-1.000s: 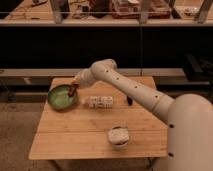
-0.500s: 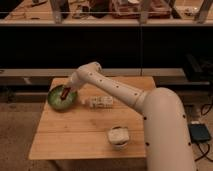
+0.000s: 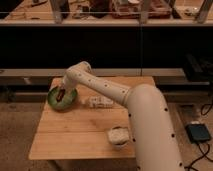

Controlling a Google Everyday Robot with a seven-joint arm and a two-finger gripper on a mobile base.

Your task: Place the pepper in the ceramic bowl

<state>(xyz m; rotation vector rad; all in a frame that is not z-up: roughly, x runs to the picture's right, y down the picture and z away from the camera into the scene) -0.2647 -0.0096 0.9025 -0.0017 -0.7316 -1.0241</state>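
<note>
The green ceramic bowl [image 3: 56,101] sits at the far left of the wooden table [image 3: 75,135]. My gripper [image 3: 62,94] hangs over the bowl's middle, reaching down from my white arm [image 3: 105,90]. A small reddish-brown pepper [image 3: 61,94] shows at the gripper tip, just above or inside the bowl. Whether it still touches the gripper is unclear.
A small white bowl [image 3: 118,135] stands near the table's front right. A pale flat packet [image 3: 100,102] lies mid-table, right of the green bowl. Dark shelving with a cluttered counter runs behind the table. A black box with cable [image 3: 199,133] lies on the floor at right.
My arm has swung left and lowered, bringing the gripper from the bowl's right edge to over its middle. The other objects have not moved.
</note>
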